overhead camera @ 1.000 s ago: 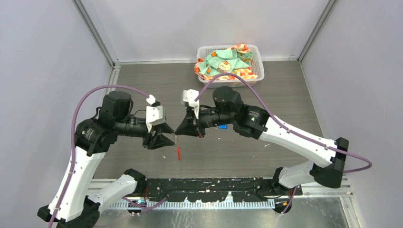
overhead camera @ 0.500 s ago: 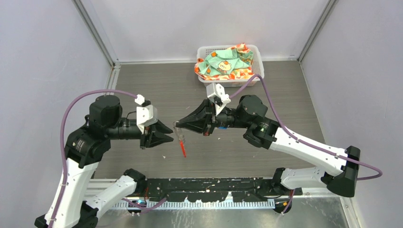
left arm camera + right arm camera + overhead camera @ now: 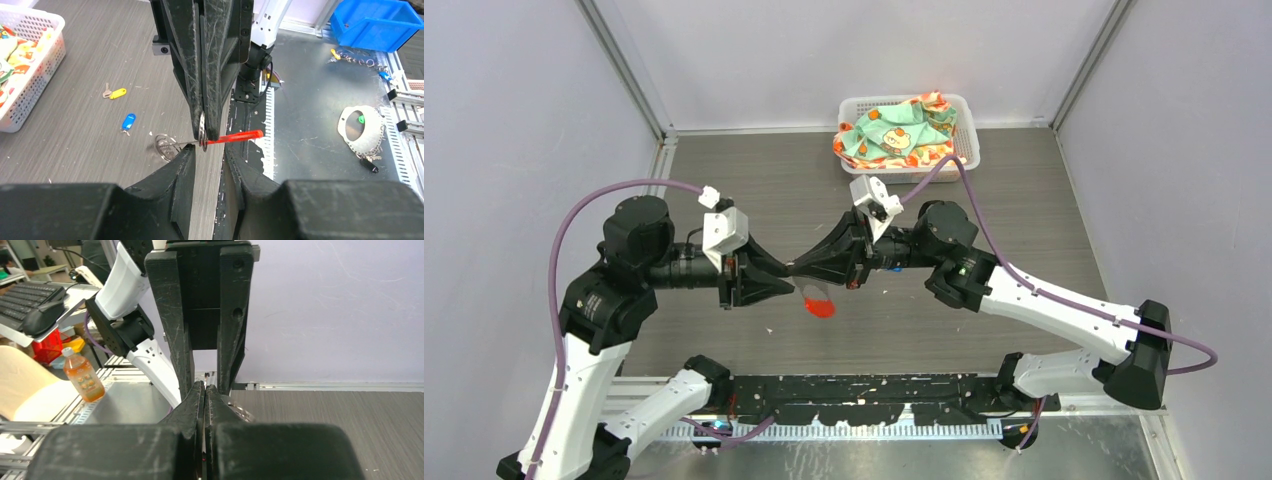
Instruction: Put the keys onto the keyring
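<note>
Though near left pincer (image 3: pixel 210 148), keyring (image 3: pixel 235 137) in right pincer (image 3: pixel 206 134).

Overhead view, wrist close-ups facing each other

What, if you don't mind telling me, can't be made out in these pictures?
Yellow key, most of blue key: absent from the top view, likely under the right arm.
Keyring: in the right wrist view, the right gripper's shut fingers hide its grip on it.
Ring's split: too small in every view.
Top view: the left gripper and right gripper meet over the ring; only the red tag shows.
</note>
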### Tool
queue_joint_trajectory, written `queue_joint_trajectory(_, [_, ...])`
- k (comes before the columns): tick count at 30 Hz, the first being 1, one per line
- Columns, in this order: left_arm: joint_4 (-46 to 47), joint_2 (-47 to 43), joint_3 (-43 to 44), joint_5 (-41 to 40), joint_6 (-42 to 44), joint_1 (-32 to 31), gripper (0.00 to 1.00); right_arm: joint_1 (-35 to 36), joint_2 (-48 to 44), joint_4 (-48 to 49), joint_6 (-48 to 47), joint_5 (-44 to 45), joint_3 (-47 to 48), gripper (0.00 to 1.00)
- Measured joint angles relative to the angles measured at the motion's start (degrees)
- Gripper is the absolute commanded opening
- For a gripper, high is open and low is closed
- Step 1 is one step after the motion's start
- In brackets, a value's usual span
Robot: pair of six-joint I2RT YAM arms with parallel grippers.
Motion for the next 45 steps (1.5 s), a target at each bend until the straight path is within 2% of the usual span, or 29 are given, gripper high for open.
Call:
queue_joint_trajectory(4, [0.5, -0.1, 0.0, 0.0, -1.2, 0.0, 0.36, 0.0, 0.7, 0.5, 0.9, -2.3, 0.0, 0.01])
queue_joint_trajectory(6, [0.4, -0.1, 0.0, 0.0, -1.7, 0.0, 0.35, 0.0, 0.7, 0.7, 1.1, -3.2, 0.0, 0.01])
queue_joint_trajectory(11, [0.4, -0.2, 0.0, 0.1, -2.8, 0.0, 0.18, 0.0, 0.7, 1.0, 1.3, -4.4, 0.0, 0.01])
queue_joint_trajectory(12, [0.4, -0.2, 0.0, 0.1, -3.1, 0.0, 0.17, 0.0, 0.7, 1.0, 1.3, -4.4, 0.0, 0.01])
queue_joint_trajectory(18, [0.9, -0.5, 0.0, 0.2, -5.7, 0.0, 0.31, 0.0, 0.7, 0.9, 1.2, -4.8, 0.0, 0.01])
queue_joint_trajectory(20, [0.9, -0.5, 0.0, 0.4, -6.1, 0.0, 0.31, -0.1, 0.7, 0.8, 1.0, -4.8, 0.0, 0.01])
queue_joint_trajectory(28, [0.9, -0.5, 0.0, 0.0, -7.1, 0.0, 0.17, -0.1, 0.7, 0.5, 0.6, -5.5, 0.0, 0.01])
queue_joint_trajectory(36, [0.7, -0.6, 0.0, -2.2, -7.5, 0.0, 0.18, -0.5, 0.8, -1.9, -0.7, -5.4, 0.5, 0.01])
queue_joint_trajectory(38, [0.6, -0.7, -0.1, -2.2, -7.5, 0.0, 0.04, -0.5, 0.8, -2.6, -1.1, -5.5, 0.6, 0.01])
queue_joint_trajectory(40, [0.6, -0.9, -0.3, -2.2, -7.5, 0.0, 0.01, -0.5, 0.8, -3.1, -1.3, -5.4, 0.7, 0.01])
queue_joint_trajectory(45, [0.5, -1.2, -0.8, -1.9, -7.3, 0.0, 0.0, -0.6, 1.1, -5.5, -1.5, -5.4, 1.7, 0.1])
